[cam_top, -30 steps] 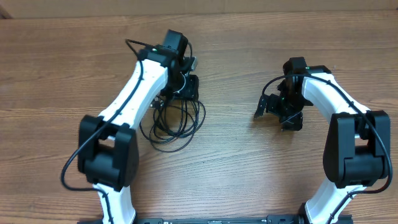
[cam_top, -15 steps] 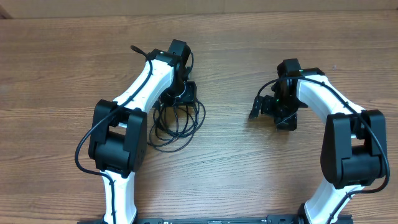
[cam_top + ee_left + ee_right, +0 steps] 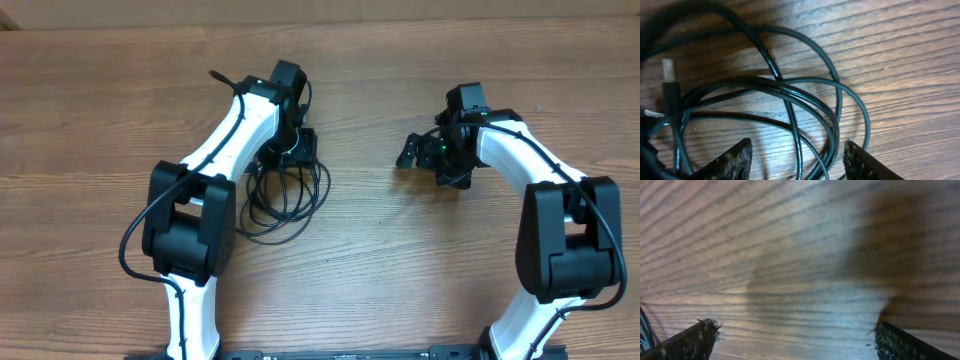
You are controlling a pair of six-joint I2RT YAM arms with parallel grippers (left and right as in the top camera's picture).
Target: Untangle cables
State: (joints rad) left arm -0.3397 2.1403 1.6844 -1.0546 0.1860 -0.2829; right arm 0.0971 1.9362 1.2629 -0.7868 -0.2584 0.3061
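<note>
wood-grain tabletop (image 3: 400, 280), one lot. cables (image 3: 285, 195): black coil lying under your left pincer (image 3: 797, 160), which stands partly open astride several strands, clamping none. right pincer (image 3: 795, 340): wide open over bare wood, empty, well apart from the coil. step: choosing a strand. next: you close on one loop only. hidden: crossings under the left arm (image 3: 235, 130); plug count unclear.

Worktop (image 3: 400, 290): brown wood-grain surface, grain running left to right, filling nearly the whole overhead view. Along its far edge runs a paler, plain tan strip (image 3: 420, 10); what it is made of I cannot tell. The light is even and comes from above, leaving soft shadows on the wood. Up close, the grain carries a pale sheen.
</note>
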